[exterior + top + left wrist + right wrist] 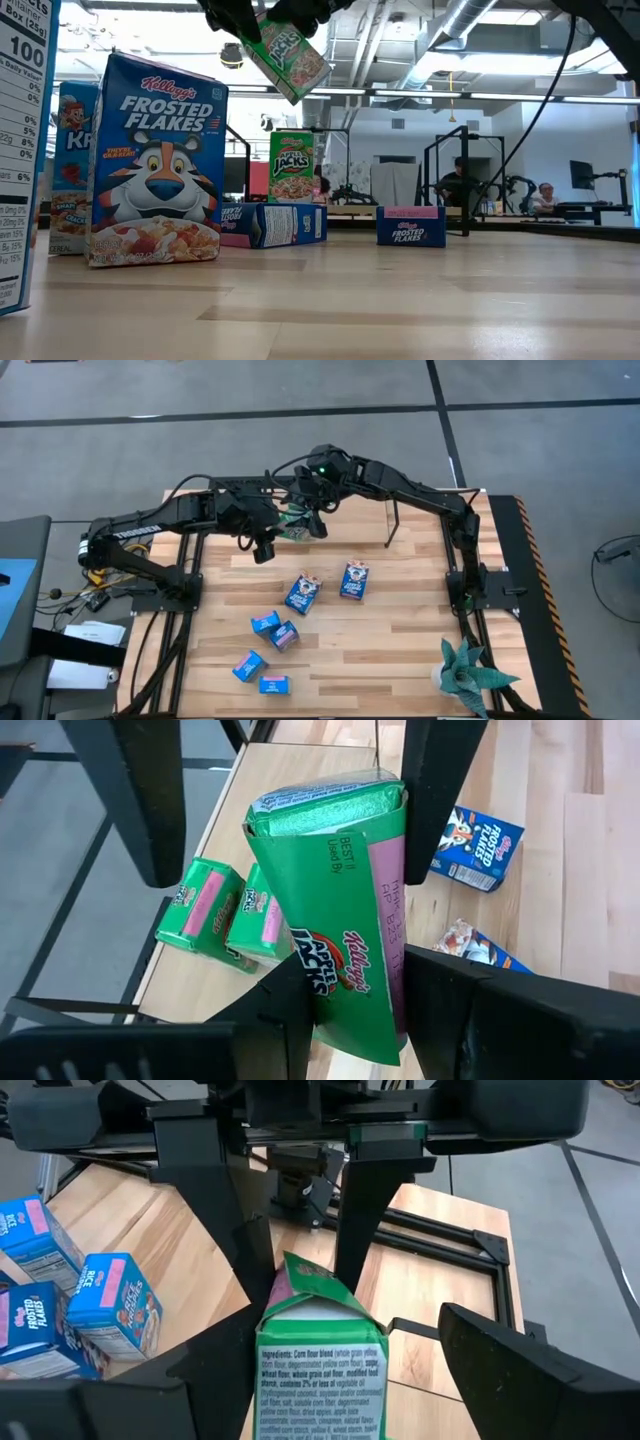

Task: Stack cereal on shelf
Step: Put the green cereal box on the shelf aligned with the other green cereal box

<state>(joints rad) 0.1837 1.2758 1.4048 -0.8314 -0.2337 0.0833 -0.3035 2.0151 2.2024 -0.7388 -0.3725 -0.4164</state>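
Note:
A green cereal box [330, 890] hangs tilted in the air above the shelf [300, 770], a light wooden board at the table's far side. My left gripper [350, 982] is shut on one end of it. My right gripper [345, 1320] is open, its fingers standing on either side of the box's other end [320, 1370]. Two more green boxes [225, 910] lie on the shelf's board. In the high view both grippers meet over the shelf, left [283, 520] and right [312, 508]. My left gripper pinches the green box near one end [335, 1005] between its two fingers, coming in slanting down from the table's left. The box reaches on past the fingertips and is lifted clear, tilted [290, 48] above the shelf. Whether one finger [440, 780] of my right gripper touches the box I cannot tell; the other finger stands apart from it.
Two dark blue Frosted Flakes boxes [303, 592] [354, 580] lie mid-table. Several light blue boxes [268, 645] lie nearer the front edge. A potted plant [470, 675] stands at the near right corner. Black wire uprights [393, 525] flank the shelf.

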